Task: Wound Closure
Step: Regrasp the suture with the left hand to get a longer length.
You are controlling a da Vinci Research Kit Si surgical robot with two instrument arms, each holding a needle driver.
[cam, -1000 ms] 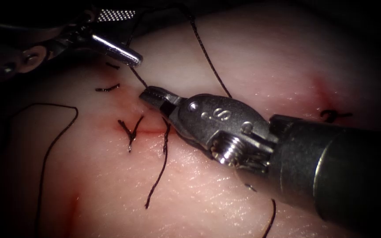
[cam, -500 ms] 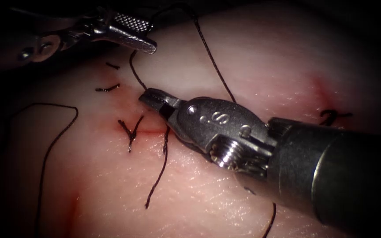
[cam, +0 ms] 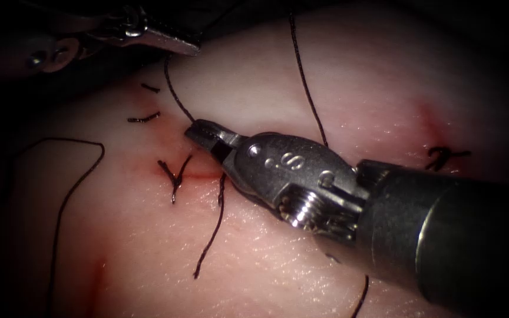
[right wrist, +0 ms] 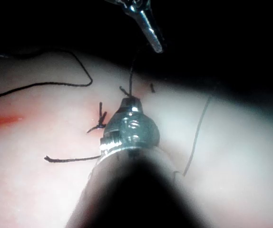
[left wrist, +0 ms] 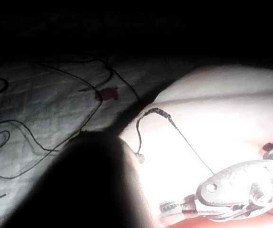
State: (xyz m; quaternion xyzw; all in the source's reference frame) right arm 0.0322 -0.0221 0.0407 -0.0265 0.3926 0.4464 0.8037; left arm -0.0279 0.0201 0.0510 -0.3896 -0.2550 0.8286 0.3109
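The tissue carries a short red cut with a tied stitch on its left part. My right tool comes in from the right, its jaws shut on the thread just above the cut. That strand rises to my left tool at the tissue's far edge, whose jaws are shut on it. A second strand runs from the far edge down behind the right tool. The right wrist view has the right tool at the stitch and the left tool beyond it.
A thread tail hangs from the cut toward the near side. Two cut ends lie left of the right tool's tip. A long loose loop curves over the left tissue. Another tied stitch sits far right. Red fluid stains the near left.
The left tool's jaws have gone from open to shut around the strand and lifted slightly toward the far edge. The long second strand has swung right and straightened. The right tool has barely moved.
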